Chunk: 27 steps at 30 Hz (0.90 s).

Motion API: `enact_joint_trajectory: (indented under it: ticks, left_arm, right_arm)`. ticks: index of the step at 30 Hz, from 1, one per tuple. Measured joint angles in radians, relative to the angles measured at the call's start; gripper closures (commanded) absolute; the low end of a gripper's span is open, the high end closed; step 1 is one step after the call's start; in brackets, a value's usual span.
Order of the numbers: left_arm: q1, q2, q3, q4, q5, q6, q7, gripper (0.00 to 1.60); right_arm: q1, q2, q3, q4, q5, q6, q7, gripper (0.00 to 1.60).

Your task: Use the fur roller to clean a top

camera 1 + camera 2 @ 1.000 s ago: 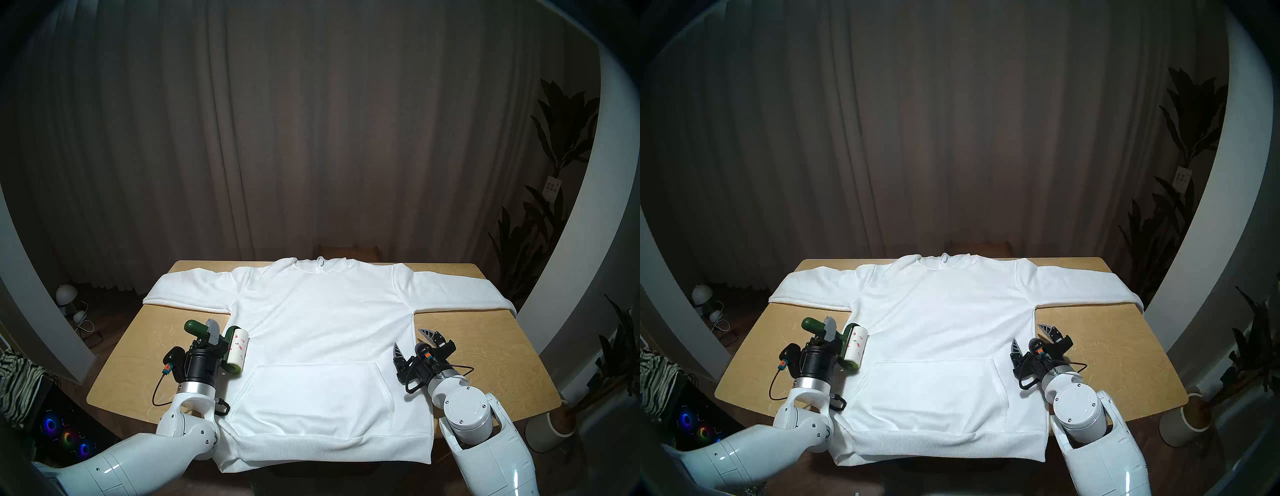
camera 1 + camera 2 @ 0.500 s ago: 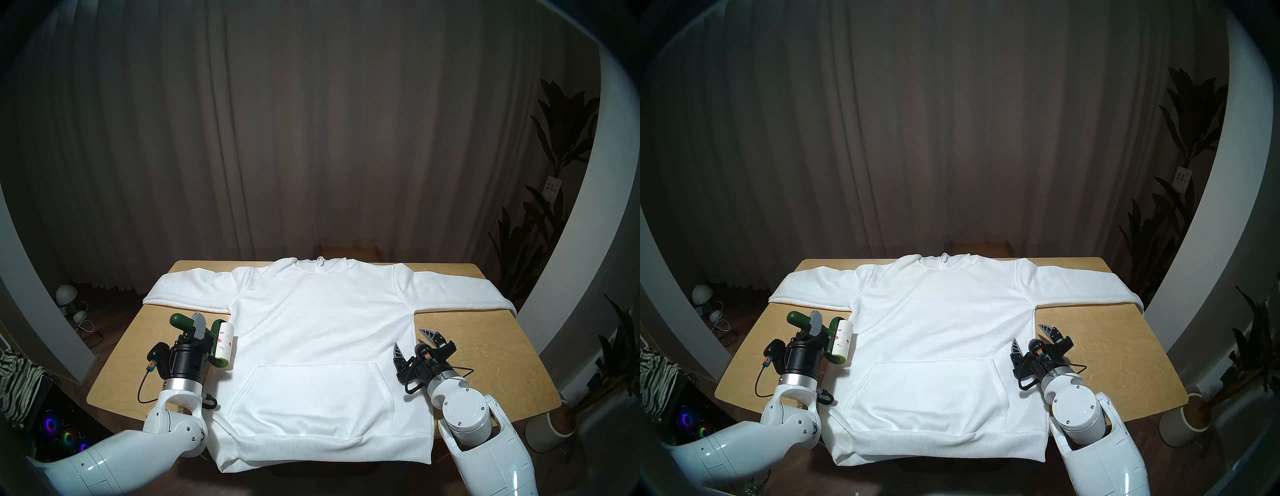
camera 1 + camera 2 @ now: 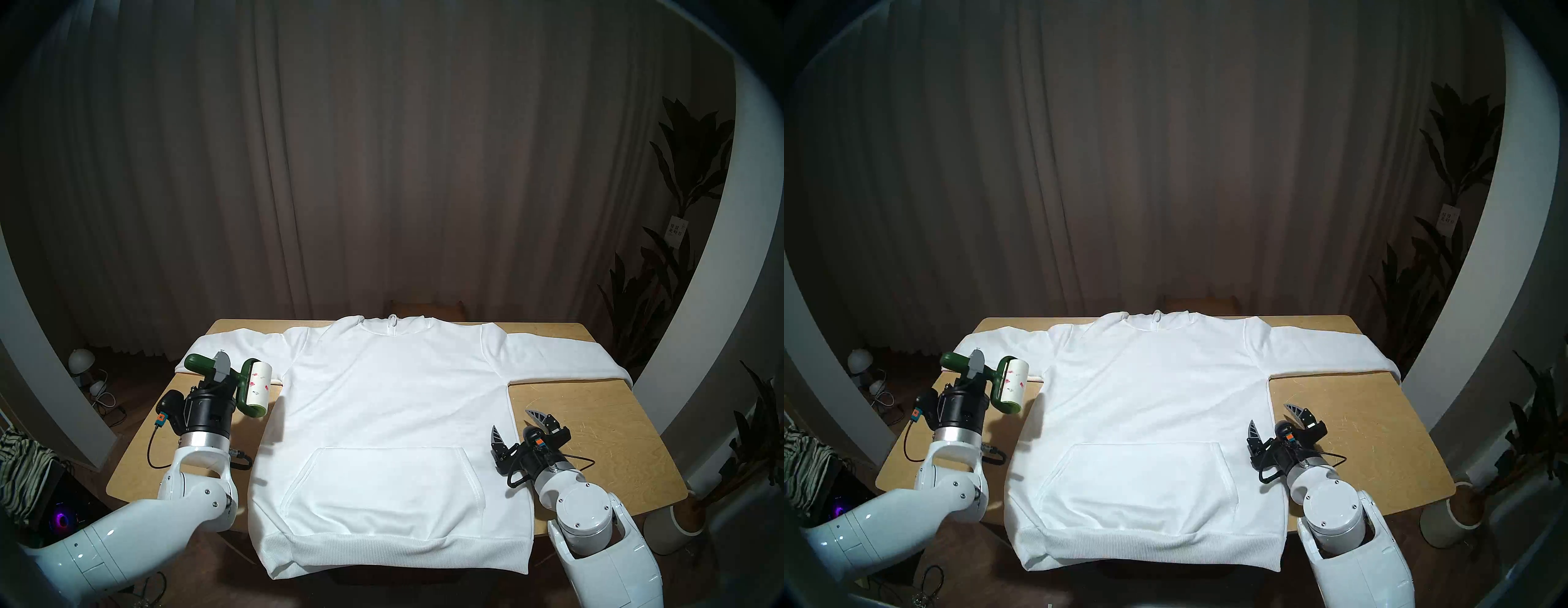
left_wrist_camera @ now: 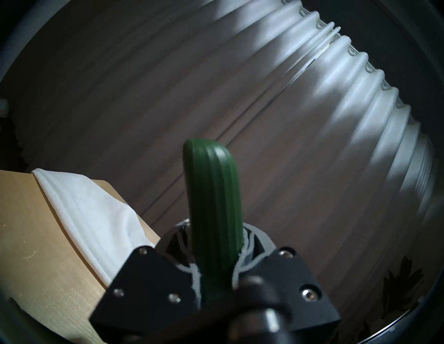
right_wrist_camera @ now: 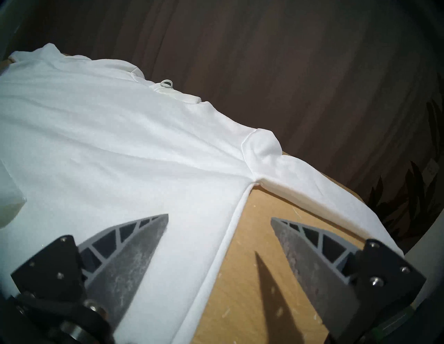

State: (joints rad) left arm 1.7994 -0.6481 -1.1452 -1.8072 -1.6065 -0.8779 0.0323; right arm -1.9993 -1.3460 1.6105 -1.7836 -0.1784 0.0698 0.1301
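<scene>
Since a second ago, the left gripper [image 3: 220, 373] has carried the fur roller [image 3: 250, 388] off the left side of the top [image 3: 394, 416], lifting it up and out to the far left; it now hangs in the air above the surface [image 3: 140, 463], in front of the left sleeve and clear of the cloth. Its jaws are closed around the dark green handle, which leaves the white paper cylinder free to turn; pink-red bits cling to the paper. The white hooded top lies flat, front up, sleeves spread to either side, so its whole front is open to rolling, and no specks show on it now. The right gripper [image 3: 519, 431] has drawn slightly nearer and to the right, jaws spread wide and holding nothing, astride the top's right side seam.
</scene>
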Motion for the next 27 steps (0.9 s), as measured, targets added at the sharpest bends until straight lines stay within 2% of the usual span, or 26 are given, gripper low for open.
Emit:
enact_joint_trajectory:
  ticks: [13,27]
  left_arm:
    - [0.039,0.004,-0.077,0.002,-0.277,0.126,-0.089,1.6]
    - [0.05,-0.038,-0.17,0.125,-0.537,0.31,-0.197,1.6]
  right_arm:
    - [-0.077,-0.035,0.064,-0.094,0.185,-0.056,0.066,0.0]
    - [-0.068,-0.059,0.13,-0.152,0.266,-0.073,0.075,0.0]
